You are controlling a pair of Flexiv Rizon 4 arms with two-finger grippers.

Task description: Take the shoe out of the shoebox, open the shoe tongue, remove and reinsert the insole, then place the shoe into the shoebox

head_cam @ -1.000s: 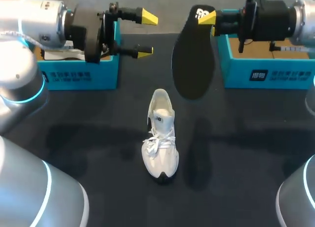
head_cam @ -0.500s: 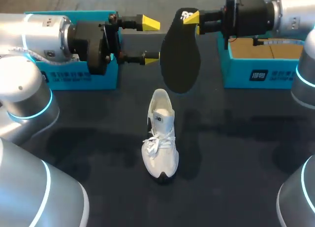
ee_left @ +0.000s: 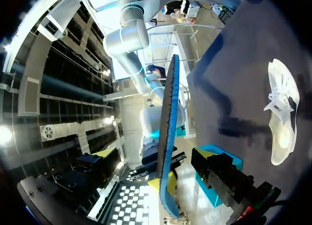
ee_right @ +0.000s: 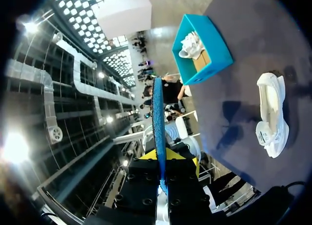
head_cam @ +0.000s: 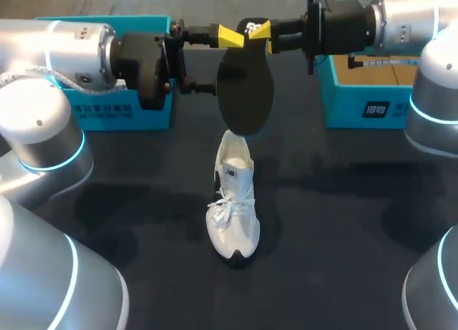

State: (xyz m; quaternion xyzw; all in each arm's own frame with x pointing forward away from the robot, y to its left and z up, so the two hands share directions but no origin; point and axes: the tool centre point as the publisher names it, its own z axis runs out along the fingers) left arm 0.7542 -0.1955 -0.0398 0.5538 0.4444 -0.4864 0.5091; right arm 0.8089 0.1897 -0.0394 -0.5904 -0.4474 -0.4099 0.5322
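Observation:
A white lace-up shoe (head_cam: 232,201) lies on the black table, toe toward me. Above its heel hangs the black insole (head_cam: 245,94), with my right gripper (head_cam: 259,29) shut on its top end. My left gripper (head_cam: 220,61) stands open beside it; one yellow tip shows and the other is hidden behind the insole. In the left wrist view the insole (ee_left: 168,137) is edge-on between my open fingers, the shoe (ee_left: 282,117) off to the side. In the right wrist view my gripper (ee_right: 163,159) pinches the insole (ee_right: 157,112), with the shoe (ee_right: 272,112) on the table beyond.
A teal shoebox (head_cam: 107,108) stands at the back left behind my left arm; the right wrist view shows this box (ee_right: 214,54) with another white shoe in it. A second teal shoebox (head_cam: 372,101) stands at the back right.
My right arm has carried the insole leftward to above the shoe's heel. My left gripper has moved right, so the insole now sits between its open fingers.

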